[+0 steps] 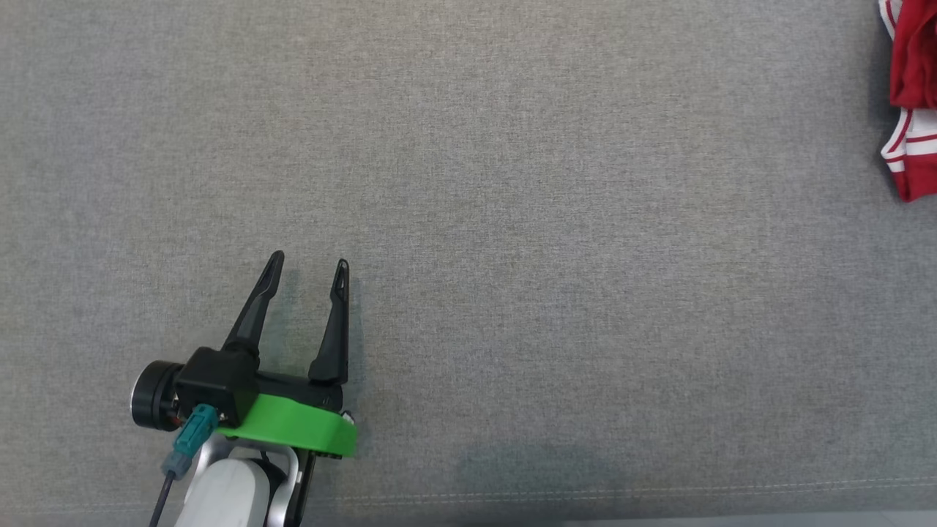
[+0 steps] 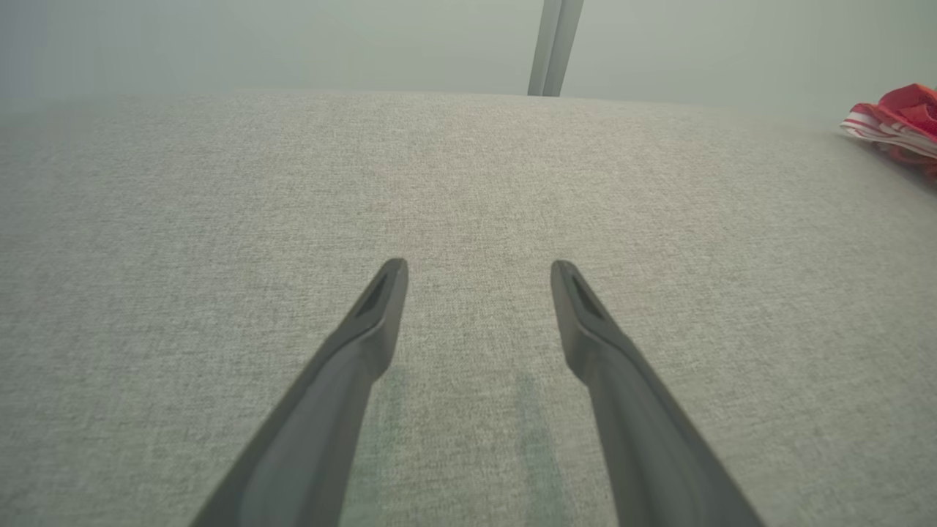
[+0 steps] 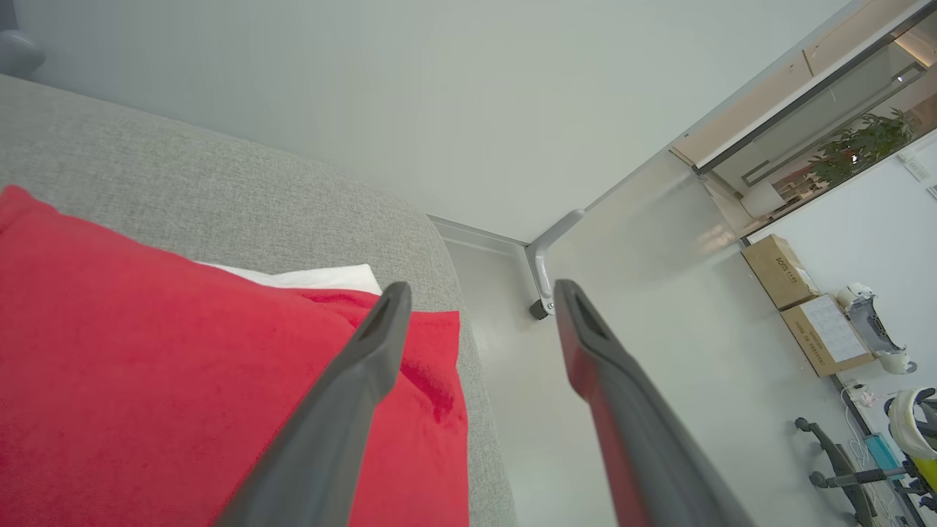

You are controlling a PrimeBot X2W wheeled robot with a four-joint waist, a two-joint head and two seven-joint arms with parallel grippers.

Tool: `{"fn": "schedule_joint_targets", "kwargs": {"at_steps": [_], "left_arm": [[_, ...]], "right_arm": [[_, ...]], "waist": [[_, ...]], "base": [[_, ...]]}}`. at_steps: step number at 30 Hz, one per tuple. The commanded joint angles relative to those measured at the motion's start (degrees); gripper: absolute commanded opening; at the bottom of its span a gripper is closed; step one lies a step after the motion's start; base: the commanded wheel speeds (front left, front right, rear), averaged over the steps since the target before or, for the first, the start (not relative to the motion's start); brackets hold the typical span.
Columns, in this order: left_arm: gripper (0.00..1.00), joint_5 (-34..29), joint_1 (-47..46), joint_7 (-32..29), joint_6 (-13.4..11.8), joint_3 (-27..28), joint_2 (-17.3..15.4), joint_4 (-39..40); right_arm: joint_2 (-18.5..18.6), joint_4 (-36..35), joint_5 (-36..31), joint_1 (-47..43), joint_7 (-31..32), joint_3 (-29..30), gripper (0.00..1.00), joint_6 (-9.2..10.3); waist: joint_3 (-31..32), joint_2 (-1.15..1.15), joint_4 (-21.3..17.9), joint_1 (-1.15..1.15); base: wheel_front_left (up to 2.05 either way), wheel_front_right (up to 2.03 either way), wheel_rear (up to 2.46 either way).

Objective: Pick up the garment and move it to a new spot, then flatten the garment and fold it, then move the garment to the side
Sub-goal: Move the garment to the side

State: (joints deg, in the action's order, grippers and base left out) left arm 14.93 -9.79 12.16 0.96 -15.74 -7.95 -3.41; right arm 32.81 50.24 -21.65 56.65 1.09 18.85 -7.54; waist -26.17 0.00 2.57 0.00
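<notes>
One garment, red with white striped trim, lies folded at the far right edge of the grey fabric-covered table, well apart from the left end effector. Of the two end effectors, the left one hovers over bare table at the lower left, its two dark fingers spread wide and empty. The right end effector is also spread wide, gripping nothing, one finger above the red cloth near the table's corner. On the floor beyond stand two cardboard boxes; their print is too small to read.
</notes>
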Motion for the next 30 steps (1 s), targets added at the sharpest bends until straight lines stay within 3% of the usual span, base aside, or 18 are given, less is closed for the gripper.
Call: {"fn": "schedule_joint_targets", "kwargs": {"at_steps": [1,6,14,21,30], "left_arm": [[1.0,0.0,0.66,-0.26,-0.3,-0.08,-0.27,0.3],[1.0,0.5,0.85,-0.45,-0.49,-0.15,-0.38,0.48],[1.0,1.74,0.02,1.27,-2.64,2.64,0.13,-0.43],[1.0,3.33,-0.45,2.65,-4.05,6.4,0.67,-3.03],[1.0,5.05,2.4,3.01,-3.89,10.08,1.63,-5.56]], "right_arm": [[-0.79,-0.59,-0.78,-0.56,-1.3,0.69,1.0,0.11],[-4.44,-0.64,-1.8,0.05,-5.6,2.1,1.0,0.11],[-10.19,1.53,3.55,-0.47,-13.53,1.42,1.0,0.11],[-15.64,-1.03,10.7,-4.99,-16.13,-3.59,1.0,0.11],[-22.75,-11.56,20.72,-17.57,-16.29,-14.89,1.0,0.11]], "waist": [[0.77,0.0,-0.79,0.0],[2.45,0.0,-2.24,0.0],[6.82,0.0,-3.71,0.0],[11.53,0.0,-4.28,0.0],[17.46,0.0,-3.9,0.0]], "base": [[0.0,0.0,0.0],[0.0,0.0,0.0],[0.0,0.0,0.0],[0.0,0.0,0.0],[0.0,0.0,0.0]]}}
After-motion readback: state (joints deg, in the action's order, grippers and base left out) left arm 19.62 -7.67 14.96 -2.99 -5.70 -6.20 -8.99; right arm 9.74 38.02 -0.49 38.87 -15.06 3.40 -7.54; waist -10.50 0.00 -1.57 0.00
